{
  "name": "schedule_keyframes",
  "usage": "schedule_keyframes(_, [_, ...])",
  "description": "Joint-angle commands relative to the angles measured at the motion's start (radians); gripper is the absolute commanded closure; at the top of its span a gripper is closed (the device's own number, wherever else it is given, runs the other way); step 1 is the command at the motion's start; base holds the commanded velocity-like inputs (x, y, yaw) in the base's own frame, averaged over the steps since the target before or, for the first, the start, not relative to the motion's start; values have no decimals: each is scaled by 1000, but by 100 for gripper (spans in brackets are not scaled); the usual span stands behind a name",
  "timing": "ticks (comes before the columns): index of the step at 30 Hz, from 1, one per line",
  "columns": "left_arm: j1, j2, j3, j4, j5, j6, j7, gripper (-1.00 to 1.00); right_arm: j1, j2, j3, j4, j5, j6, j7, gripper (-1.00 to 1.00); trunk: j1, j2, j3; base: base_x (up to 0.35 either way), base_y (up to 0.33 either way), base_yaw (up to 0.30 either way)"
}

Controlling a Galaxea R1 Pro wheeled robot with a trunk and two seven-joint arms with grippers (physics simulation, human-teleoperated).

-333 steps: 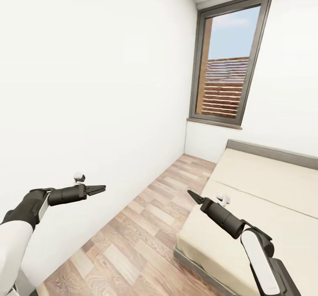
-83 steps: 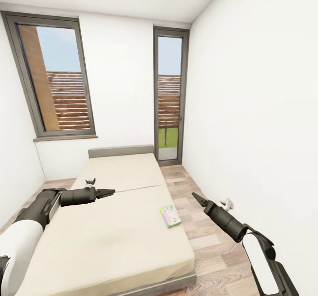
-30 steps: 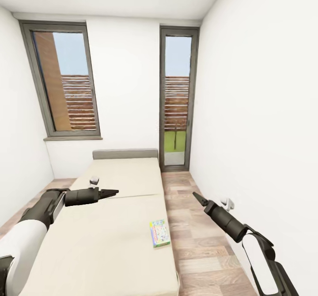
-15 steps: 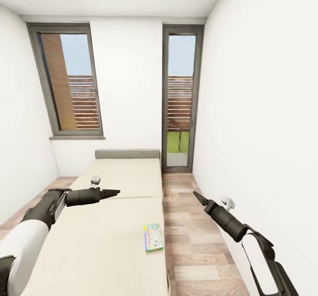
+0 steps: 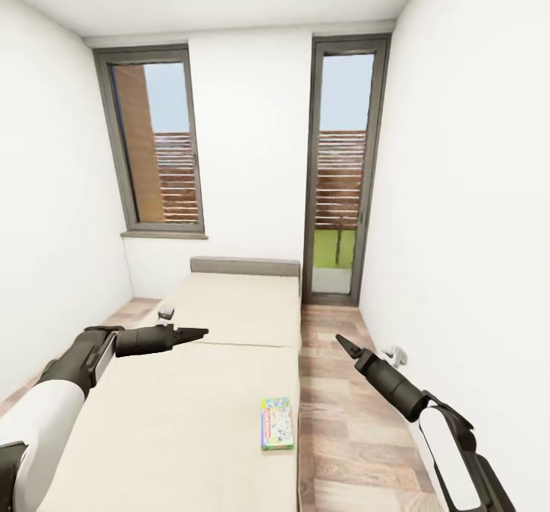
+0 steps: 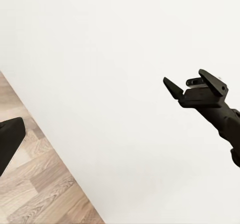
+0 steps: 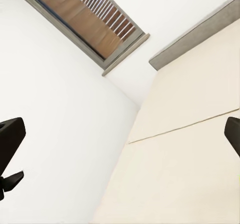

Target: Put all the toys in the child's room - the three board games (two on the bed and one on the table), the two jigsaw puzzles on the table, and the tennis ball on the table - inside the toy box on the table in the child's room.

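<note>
One board game, a thin flat box with a pale cartoon lid and green edges, lies on the bed close to its right edge. My left gripper hovers open over the middle of the mattress, well left of and beyond the box. Over the floor strip to the right of the bed hangs my right gripper, open and empty; the left wrist view catches it with its fingers apart. In the right wrist view its two fingers stand wide apart, framing the beige mattress. The table, toy box and other toys are out of view.
A grey headboard ends the bed at the far wall, below a tall window. A glass door stands at the far right. A narrow wood floor strip runs between the bed and the white right wall.
The camera has moved, so the room has shifted to the right in the picture and the box sits slightly lower and further right. Both arms keep the same pose, grippers open.
</note>
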Motion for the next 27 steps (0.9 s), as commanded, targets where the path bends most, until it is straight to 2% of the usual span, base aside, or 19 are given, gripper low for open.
schedule_keyframes(1, [-1,-1,5,0,-9,11,-7,-100,0,1,-2,0,-5,7,2,-100,1,-1,0,203,-40,210])
schedule_keyframes(12, [-1,-1,5,0,-10,10,-7,-100,0,2,-2,1,-6,7,4,-100,1,-1,0,279,-85,46])
schedule_keyframes(21, [-1,-1,5,0,-9,11,-8,-100,0,3,-3,1,-5,7,5,-100,1,-1,7,281,-126,-177])
schedule_keyframes(27, [-1,-1,5,0,-9,10,-9,-100,0,3,-2,1,-4,7,5,-100,1,-1,11,131,-102,-155])
